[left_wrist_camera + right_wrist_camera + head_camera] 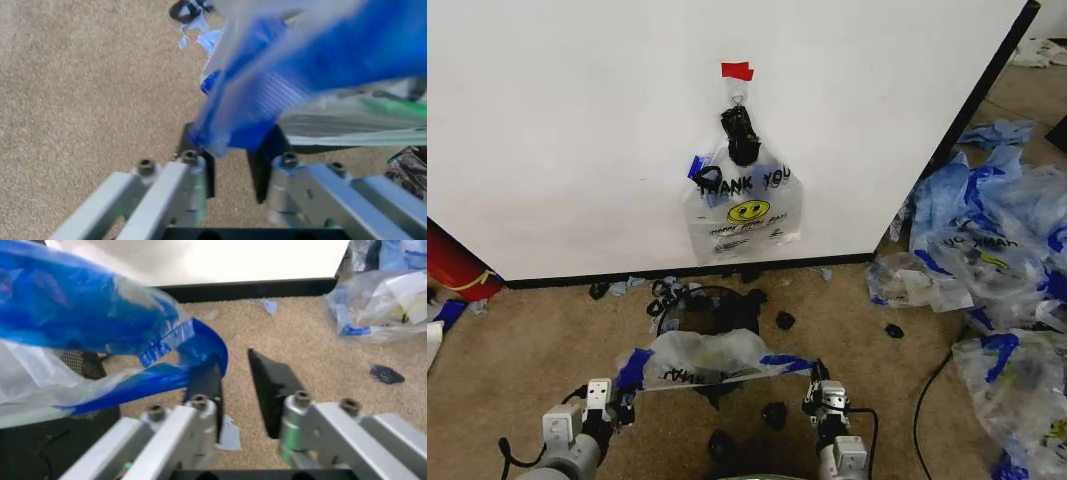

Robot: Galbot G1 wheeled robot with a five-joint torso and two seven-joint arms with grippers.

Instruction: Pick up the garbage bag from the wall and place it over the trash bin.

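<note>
Stretching: a thin see-through plastic garbage bag with blue handles point(712, 358) hangs spread between both pincers over the near rim of the small round black wire-mesh trash bin point(710, 308), on the tan carpet floor.
Left pincer point(617, 409): near left, jaws parted and opening, a bunched blue handle resting at the fingers.
Right pincer point(821, 399): near right; jaws stand parted, a blue handle loop draped over one finger rather than squeezed.
Wall: the large plain white panel with a black edge point(577, 130) stands beyond the bin; a tied flat bundle of like bags point(745, 205) hangs from its small hook under a red tape strip point(737, 71).
Risk: my judgement is that the loosely hooked right handle could slip off, collapsing the mouth short of the bin's far rim; thin film could also snag on the mesh.
Writing: "THANK YOU" in black with a yellow smiley on the hanging bundle; smaller print unreadable.
Clutter: a big heap of blue-and-clear bags point(997, 240) at right.
</note>
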